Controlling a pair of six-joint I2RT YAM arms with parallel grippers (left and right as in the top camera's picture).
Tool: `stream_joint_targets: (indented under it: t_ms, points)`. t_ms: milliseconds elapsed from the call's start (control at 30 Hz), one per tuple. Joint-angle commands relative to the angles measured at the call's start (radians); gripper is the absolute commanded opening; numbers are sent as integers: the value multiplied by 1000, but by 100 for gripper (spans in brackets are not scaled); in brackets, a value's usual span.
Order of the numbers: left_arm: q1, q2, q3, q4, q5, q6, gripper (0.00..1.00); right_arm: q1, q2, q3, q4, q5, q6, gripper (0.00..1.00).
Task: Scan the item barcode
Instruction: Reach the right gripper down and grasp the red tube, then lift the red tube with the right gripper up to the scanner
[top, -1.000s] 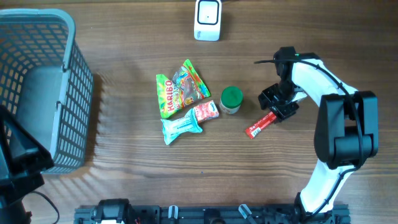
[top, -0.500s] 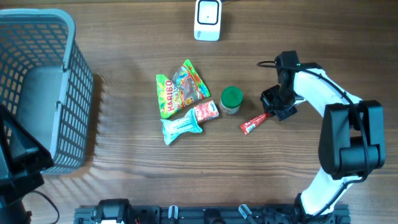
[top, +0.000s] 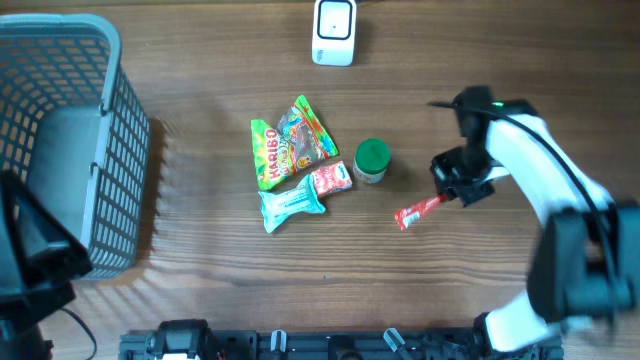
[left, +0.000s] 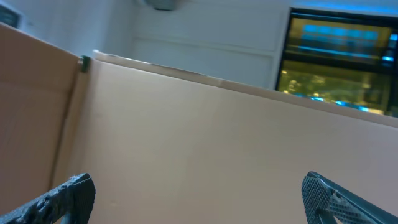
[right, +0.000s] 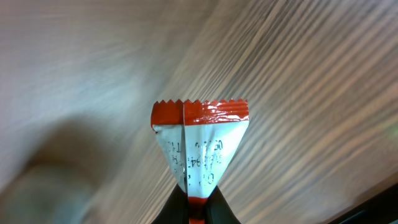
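The item in hand is a slim red sachet (top: 420, 211) with a white printed back (right: 199, 149). My right gripper (top: 457, 190) is shut on one end of it, and the rest sticks out to the left over the table. In the right wrist view the sachet's crimped red edge points away from the gripper (right: 198, 210), and the wood below is blurred. No barcode can be made out on it. A white scanner (top: 333, 30) stands at the back edge. My left gripper (left: 199, 205) is open and holds nothing, facing a tan board.
A pile of snacks lies mid-table: a colourful Haribo bag (top: 269, 155), a pale blue packet (top: 291, 205), a small red-and-white packet (top: 331, 180) and a green-lidded jar (top: 372, 160). A grey basket (top: 125, 150) stands at the left.
My right gripper has shut on the red sachet and carried it slightly right and toward the front edge. The left gripper has stayed open and still.
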Motion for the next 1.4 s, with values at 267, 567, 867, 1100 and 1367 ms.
stream_joint_targets:
  t_ms: [267, 567, 867, 1100, 1367]
  points:
    - [7, -316, -304, 174, 171, -6, 100, -4, -472, 28, -31, -84, 124, 4]
    - [7, -470, -456, 254, 212, -10, 100, 6, -518, 28, -1, -130, 124, 5]
    - [7, -513, -499, 281, 212, -10, 100, 105, -518, 28, 344, -184, 69, 4]
    - [7, -513, -499, 284, 181, -10, 100, 164, -449, 27, 892, 63, -301, 4]
    - [7, -513, -499, 260, 11, -9, 100, 165, -151, 15, 1340, -25, -487, 4]
